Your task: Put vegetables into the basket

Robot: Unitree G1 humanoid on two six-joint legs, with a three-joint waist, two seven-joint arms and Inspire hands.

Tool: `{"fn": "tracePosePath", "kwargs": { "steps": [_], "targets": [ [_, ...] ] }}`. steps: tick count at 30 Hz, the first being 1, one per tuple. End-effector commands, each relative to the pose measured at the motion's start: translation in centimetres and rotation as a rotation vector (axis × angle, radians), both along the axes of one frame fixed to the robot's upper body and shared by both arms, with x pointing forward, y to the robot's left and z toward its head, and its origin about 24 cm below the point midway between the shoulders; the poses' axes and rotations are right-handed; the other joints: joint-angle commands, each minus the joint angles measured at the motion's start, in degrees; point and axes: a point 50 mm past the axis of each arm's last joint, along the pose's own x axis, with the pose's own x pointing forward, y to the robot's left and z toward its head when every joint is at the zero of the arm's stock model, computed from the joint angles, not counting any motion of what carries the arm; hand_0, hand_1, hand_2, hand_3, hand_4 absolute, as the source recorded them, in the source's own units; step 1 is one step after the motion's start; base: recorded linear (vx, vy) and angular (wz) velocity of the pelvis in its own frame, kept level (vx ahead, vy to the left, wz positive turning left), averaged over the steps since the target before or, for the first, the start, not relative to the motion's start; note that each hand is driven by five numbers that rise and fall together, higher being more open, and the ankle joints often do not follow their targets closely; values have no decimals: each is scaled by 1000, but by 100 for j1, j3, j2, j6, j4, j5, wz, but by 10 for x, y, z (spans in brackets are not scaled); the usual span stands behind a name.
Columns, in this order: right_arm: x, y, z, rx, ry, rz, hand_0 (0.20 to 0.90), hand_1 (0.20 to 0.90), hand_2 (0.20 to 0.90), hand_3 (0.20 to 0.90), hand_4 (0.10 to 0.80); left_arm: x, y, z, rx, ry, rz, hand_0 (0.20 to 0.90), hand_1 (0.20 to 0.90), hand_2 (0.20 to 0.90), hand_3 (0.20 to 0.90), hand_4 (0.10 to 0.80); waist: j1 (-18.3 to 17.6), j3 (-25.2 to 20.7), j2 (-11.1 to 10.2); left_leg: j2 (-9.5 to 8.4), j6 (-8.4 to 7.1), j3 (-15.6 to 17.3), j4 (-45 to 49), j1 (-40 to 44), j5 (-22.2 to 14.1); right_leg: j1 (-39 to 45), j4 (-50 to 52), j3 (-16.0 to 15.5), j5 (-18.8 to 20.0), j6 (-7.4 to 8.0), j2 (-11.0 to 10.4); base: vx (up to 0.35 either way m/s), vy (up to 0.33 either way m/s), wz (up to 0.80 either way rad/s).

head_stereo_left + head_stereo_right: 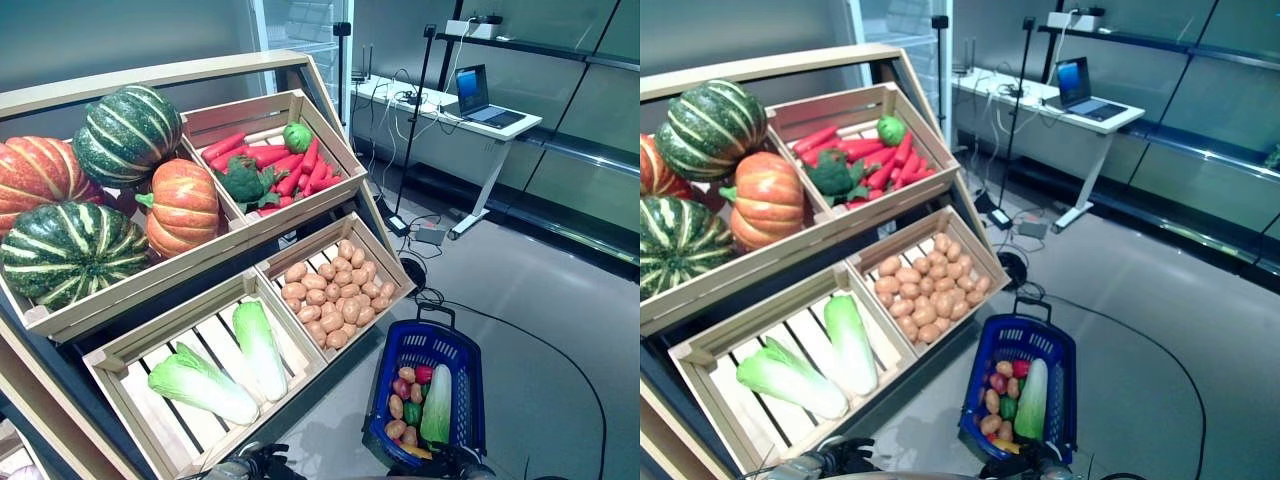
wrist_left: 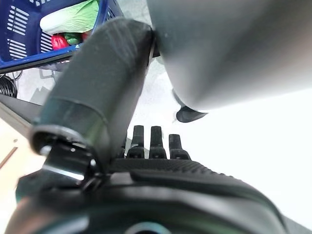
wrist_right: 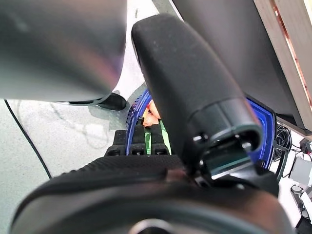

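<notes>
Both arms are down at my sides; in the head views only their tops show at the bottom edge. My left hand (image 2: 156,146) appears in its own wrist view with the fingers (image 2: 157,141) lying straight and side by side, pointing down at pale floor and holding nothing. My right hand (image 3: 141,141) looks the same in its wrist view: straight dark fingers, loose, nothing between them, hanging just above the near rim of the blue plastic shopping basket (image 1: 470,395).

That basket has slotted walls and a black handle, and stands on the grey floor just right of the slanted wooden display stand (image 1: 330,350). It holds a long pale green cabbage (image 1: 437,405) lying lengthwise, with brown potatoes, a red piece and a green pepper beside it, touching.

The stand carries at least five slatted wooden crates. The upper left crate holds ribbed pumpkins: two dark green striped pumpkins (image 1: 127,133) and two orange ones (image 1: 183,205), packed against each other. The upper right crate holds smooth red carrots (image 1: 290,165), a bumpy head of broccoli (image 1: 243,182) and a round green pepper (image 1: 297,137). The lower right crate is filled with small tan potatoes (image 1: 337,290). The lower left crate holds two napa cabbages (image 1: 258,348), white-stemmed and leafy, apart from each other.

The wrist views add the basket's contents from close by; only the head views show the stand clearly and a white desk with an open laptop (image 1: 480,95) well behind.
</notes>
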Motion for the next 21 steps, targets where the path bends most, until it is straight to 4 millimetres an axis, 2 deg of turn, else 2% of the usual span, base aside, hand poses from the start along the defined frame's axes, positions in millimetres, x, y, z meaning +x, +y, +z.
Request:
{"fn": "tracePosePath", "kwargs": {
  "steps": [1,11,21],
  "targets": [
    [34,-3,10,-50,-85,62,900,900,900,900,800,35,-13,8,0,-97,-90,900,900,900,900,800,-52,397,222,-48,-95,-151,158,80,-580,572,189,89,-669,310,-151,0,0,0],
    [35,-1,10,-47,-92,87,900,900,900,900,800,29,-10,5,49,-59,-81,900,900,900,900,800,-54,388,218,-52,-86,-134,147,74,-579,567,173,84,-671,311,-139,0,0,0],
    [27,2,7,-22,-60,91,900,900,900,900,800,21,-9,2,76,-28,-50,900,900,900,900,800,-65,336,204,-26,-123,-135,54,20,-524,536,87,60,-622,317,-113,0,0,0]
  ]
}}
